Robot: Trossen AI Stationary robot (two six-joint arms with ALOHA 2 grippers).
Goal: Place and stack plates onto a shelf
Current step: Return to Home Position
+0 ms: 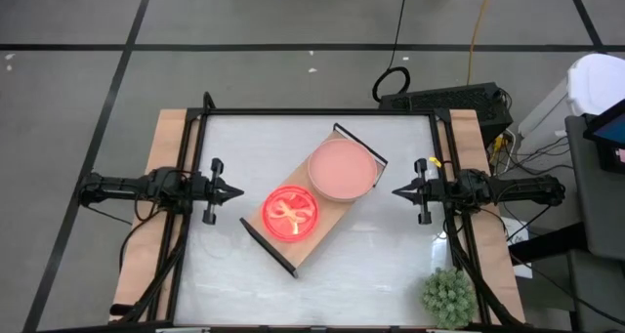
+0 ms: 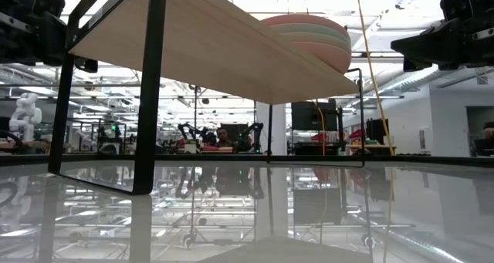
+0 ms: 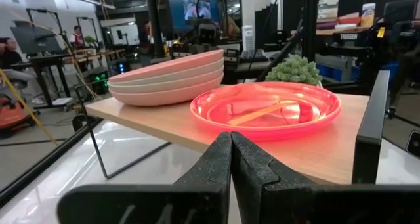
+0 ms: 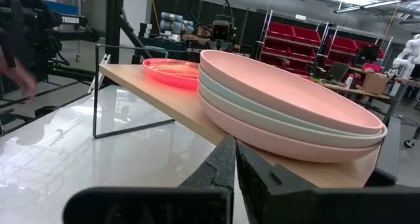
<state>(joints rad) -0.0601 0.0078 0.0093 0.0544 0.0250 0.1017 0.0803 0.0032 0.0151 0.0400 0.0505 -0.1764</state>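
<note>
The light-wood shelf [image 1: 314, 214] with black frame ends stands slantwise on the table's middle. A stack of large matte plates [image 1: 342, 168], dusty pink on top with pale ones between, sits on its far right end; it shows too in the right wrist view [image 4: 289, 115] and the low view [image 2: 312, 30]. A translucent neon pink plate [image 1: 290, 214] with a thin orange thing inside lies on the shelf's near left end [image 3: 266, 109]. My left gripper [image 1: 237, 191] hovers left of the shelf, shut. My right gripper [image 1: 396, 189] hovers right of it, shut. Neither touches anything.
A spiky green plant [image 1: 448, 296] sits at the table's near right corner. Black frame bars [image 1: 317, 112] run along the table's far edge and sides. Bare white tabletop [image 1: 371, 265] lies near the shelf. People and other workstations show in the room beyond.
</note>
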